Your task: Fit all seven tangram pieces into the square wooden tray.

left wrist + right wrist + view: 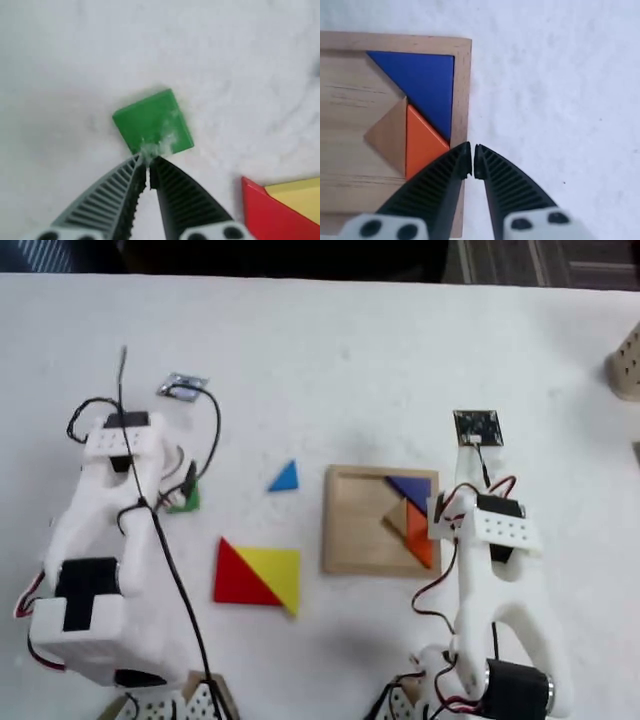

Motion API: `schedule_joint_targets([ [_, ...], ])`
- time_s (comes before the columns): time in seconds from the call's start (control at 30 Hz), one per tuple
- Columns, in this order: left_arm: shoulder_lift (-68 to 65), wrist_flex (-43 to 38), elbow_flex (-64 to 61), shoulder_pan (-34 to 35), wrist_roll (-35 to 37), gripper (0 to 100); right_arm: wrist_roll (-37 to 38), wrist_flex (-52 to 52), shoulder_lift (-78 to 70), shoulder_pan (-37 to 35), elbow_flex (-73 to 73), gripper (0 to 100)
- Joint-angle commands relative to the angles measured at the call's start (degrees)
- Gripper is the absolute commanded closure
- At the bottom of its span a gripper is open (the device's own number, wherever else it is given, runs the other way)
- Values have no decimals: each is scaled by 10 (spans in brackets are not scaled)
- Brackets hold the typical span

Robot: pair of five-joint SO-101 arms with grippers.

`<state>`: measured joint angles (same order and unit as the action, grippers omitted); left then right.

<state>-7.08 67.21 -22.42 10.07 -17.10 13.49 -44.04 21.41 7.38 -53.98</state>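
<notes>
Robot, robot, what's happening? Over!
Left fingers shut at corner of green square. Right fingers shut over tray rim. Three pieces in, four out.

**Both End Effectors Pointed Down, Fingers Drawn Together**

In the high view the left arm (100,530) is seen folded forward from its base at the near edge. Its white links are hung with black motors and loose cables. The left end effector (146,162) is pointed downward, and its two ribbed fingers (100,200) are pressed together so that only a thin slit is left between them. The right arm (495,580) is likewise extended forward from its base. The right end effector (472,155) is also aimed down. Its fingers (435,185) are drawn together at the tips, with a narrow gap visible farther back.
</notes>
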Motion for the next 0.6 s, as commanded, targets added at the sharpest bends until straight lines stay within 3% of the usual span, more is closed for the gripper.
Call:
schedule_joint_targets([
  [0.0, 36, -26, 2, -8, -6, 973, 7, 8, 21, 1, 0, 974],
  [0.23, 37, -27, 2, 0, -2, 960, 7, 9, 21, 1, -3, 974],
  [0.5, 33, -33, -14, 23, 69, 715, 7, 9, 21, 1, -3, 974],
  [0.57, 33, -62, -40, 24, 81, 694, 7, 9, 21, 1, -3, 974],
])
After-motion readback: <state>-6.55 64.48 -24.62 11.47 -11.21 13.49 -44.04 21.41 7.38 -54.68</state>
